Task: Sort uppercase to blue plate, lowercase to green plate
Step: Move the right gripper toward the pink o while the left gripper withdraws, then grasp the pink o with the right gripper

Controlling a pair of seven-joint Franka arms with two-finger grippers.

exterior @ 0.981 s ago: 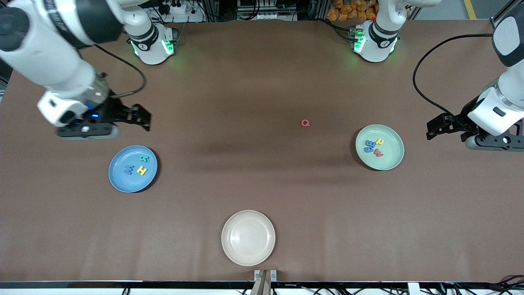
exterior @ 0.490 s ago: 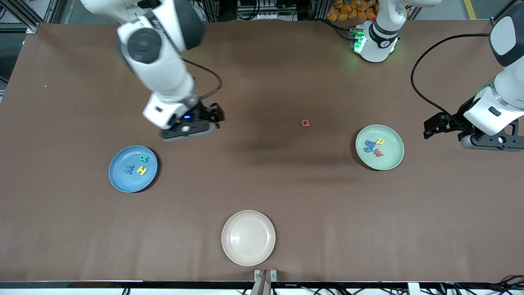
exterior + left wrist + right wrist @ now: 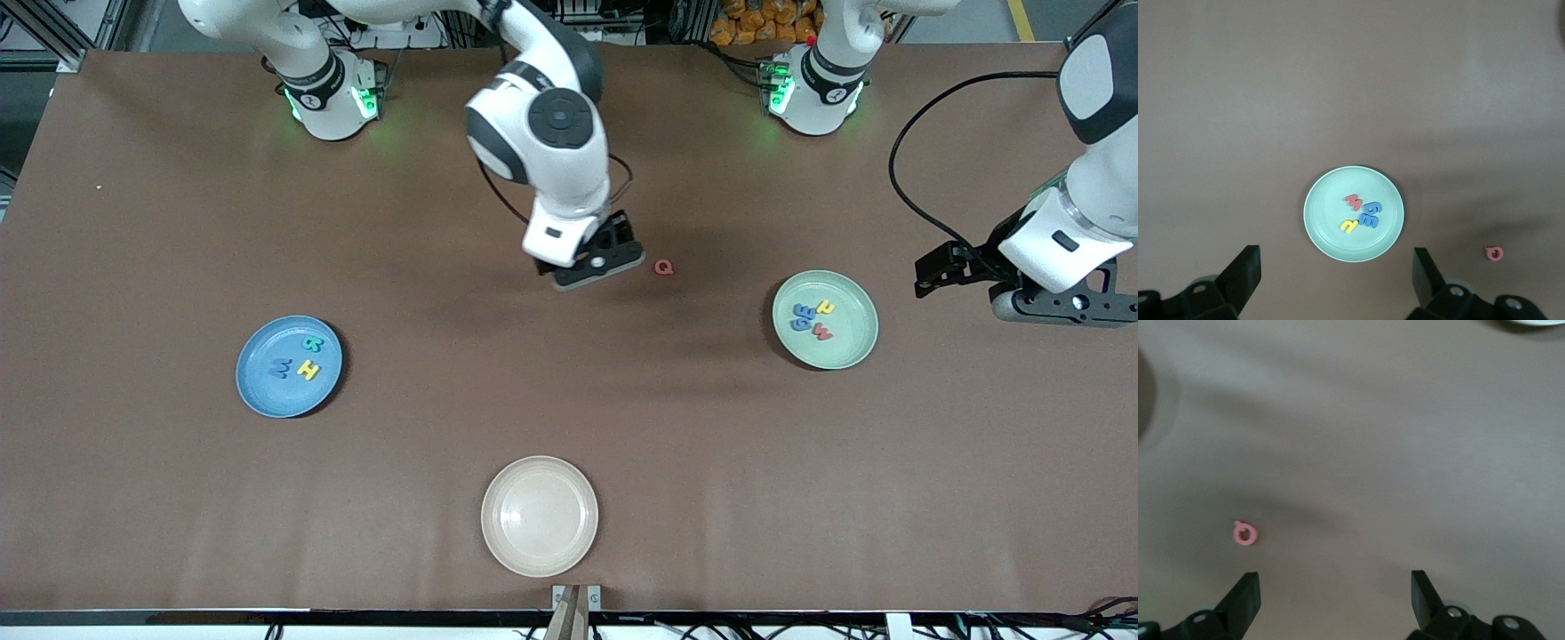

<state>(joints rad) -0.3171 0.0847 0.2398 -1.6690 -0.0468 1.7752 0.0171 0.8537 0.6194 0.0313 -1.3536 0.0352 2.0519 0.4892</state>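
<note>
Uppercase: three on blue plate (image 3: 258,391), one red Q (image 3: 663,267) on table (beside right gripper (image 3: 613,238), spread, empty); lowercase: four on green plate (image 3: 853,351); left gripper (image 3: 933,274) spread, waiting.

Glossy white arm shells with dark grey joint caps — green-lit bases, black fingers (image 3: 1245,270), looping black cables.

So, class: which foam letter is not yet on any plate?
The red Q: it lies alone on the bare table beside the right tool; the others sit on plates.
</note>
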